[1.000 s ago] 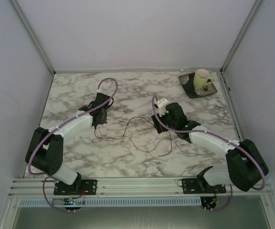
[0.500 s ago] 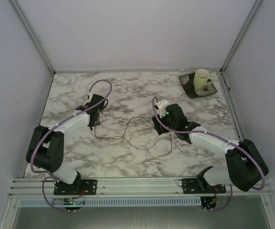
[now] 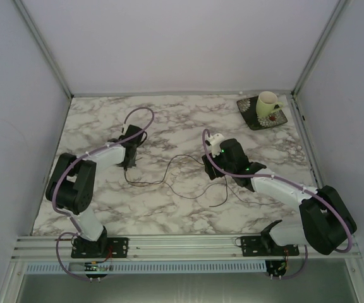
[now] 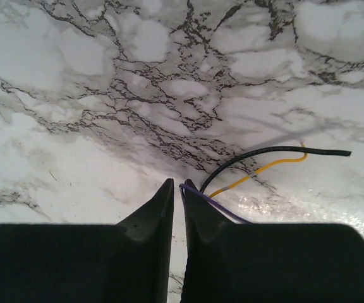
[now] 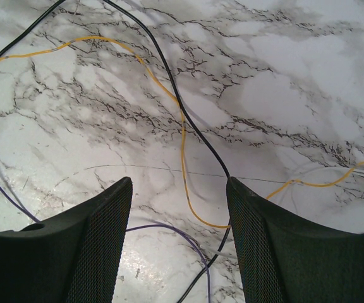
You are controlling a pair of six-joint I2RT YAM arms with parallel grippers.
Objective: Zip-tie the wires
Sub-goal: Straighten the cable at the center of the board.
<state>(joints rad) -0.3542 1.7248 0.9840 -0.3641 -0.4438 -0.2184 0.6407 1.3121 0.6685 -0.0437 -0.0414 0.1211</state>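
White, grey-veined marble tabletop (image 3: 188,113) between plain pale walls (image 3: 169,44) and aluminium corner posts (image 3: 43,47).

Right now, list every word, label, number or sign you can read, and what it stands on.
None readable in any view.
The pale mug and dark square saucer show only a pattern, too small to make out.
The thin black, yellow and purple wires and marble tabletop carry no markings.
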